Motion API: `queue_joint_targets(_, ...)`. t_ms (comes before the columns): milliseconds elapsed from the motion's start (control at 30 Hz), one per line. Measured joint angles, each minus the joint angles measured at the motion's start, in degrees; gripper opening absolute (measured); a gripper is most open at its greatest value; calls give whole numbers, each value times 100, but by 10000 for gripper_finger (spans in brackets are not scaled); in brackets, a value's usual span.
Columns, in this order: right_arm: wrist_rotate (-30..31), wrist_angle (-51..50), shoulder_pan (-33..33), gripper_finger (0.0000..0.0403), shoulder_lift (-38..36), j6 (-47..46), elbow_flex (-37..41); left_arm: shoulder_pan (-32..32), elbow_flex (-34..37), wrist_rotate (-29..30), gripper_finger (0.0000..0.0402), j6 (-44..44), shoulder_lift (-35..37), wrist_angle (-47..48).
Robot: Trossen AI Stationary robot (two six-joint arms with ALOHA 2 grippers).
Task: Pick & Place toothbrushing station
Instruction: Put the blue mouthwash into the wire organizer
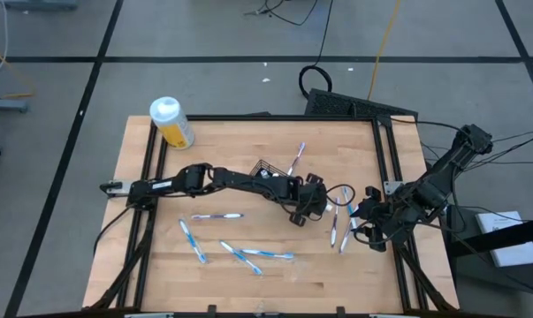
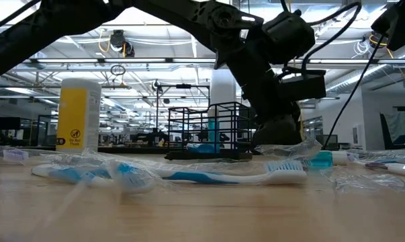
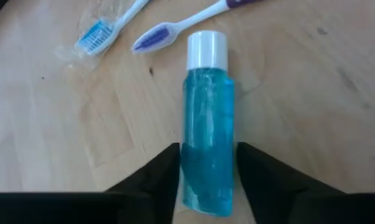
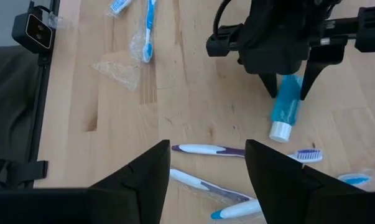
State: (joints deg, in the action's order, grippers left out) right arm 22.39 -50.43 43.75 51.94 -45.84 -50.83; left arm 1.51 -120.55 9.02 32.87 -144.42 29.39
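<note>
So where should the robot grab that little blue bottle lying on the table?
Around the middle of the blue bottle, coming straight down from above. It lies flat on the table, and its long round body is slim enough to fit between two fingers, one on each long side. The left tool already straddles it that way. The white cap is shorter and likely easier to slip off.

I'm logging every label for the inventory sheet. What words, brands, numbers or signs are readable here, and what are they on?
Nothing can be read.
Yellow bottle: a round dark emblem and lines of print, too small and blurred to read.
Teal tube between the left gripper's jaws: no label visible.
Toothbrushes: no print visible.
</note>
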Motion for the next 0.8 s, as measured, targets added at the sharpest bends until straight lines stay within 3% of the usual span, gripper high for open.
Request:
queue_joint_targets(233, 0, 2, 0, 199, 0, -10, 0, 1, 2, 12, 72, -97, -3, -91)
queue_joint_targets(800, 48, 4, 2, 199, 0, 34, 2, 115, 11, 463, 70, -1164, 56, 88)
